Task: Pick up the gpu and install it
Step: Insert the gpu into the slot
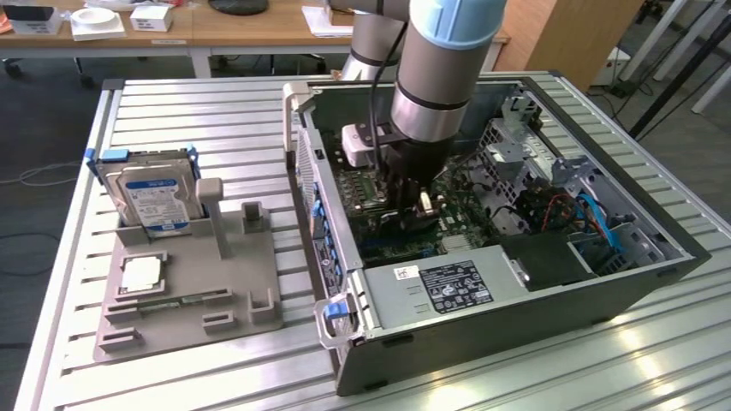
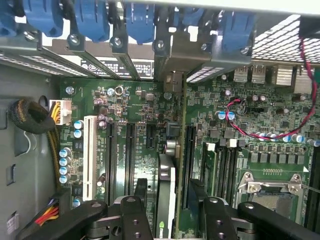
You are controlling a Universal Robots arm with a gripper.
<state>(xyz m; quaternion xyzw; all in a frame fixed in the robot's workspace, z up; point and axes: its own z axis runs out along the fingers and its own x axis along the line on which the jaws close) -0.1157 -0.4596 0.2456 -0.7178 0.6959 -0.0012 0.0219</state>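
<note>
A ribbed metal table [image 1: 171, 377] carries an open computer case [image 1: 502, 325], with wooden desks behind it (boxes and papers lie on them). Inside the case, the gpu [image 2: 172, 145] stands on edge on the green motherboard [image 2: 260, 145], its long edge down in one of the dark slots and its pale end bracket [image 2: 182, 60] up against the case's rear wall, under the row of blue clips [image 2: 140, 20]. A white slot and further dark slots lie just beside it on one side, memory slots and the processor socket [image 2: 272, 185] on the other; a red wire [image 2: 240, 127] loops over the board nearby. The power supply [image 1: 451, 287] sits at the near end of the case in the exterior view. On the exterior view's left, a grey holder [image 1: 188, 291] keeps the hard drive [image 1: 149, 193] upright.

The arm [image 1: 440, 60] reaches straight down into the case, its gripper [image 2: 170, 200] directly over the card. The black fingers [image 2: 137, 192] stand spread on either side of the gpu's upper edge, with a small gap showing on each side, so the card is not pinched
</note>
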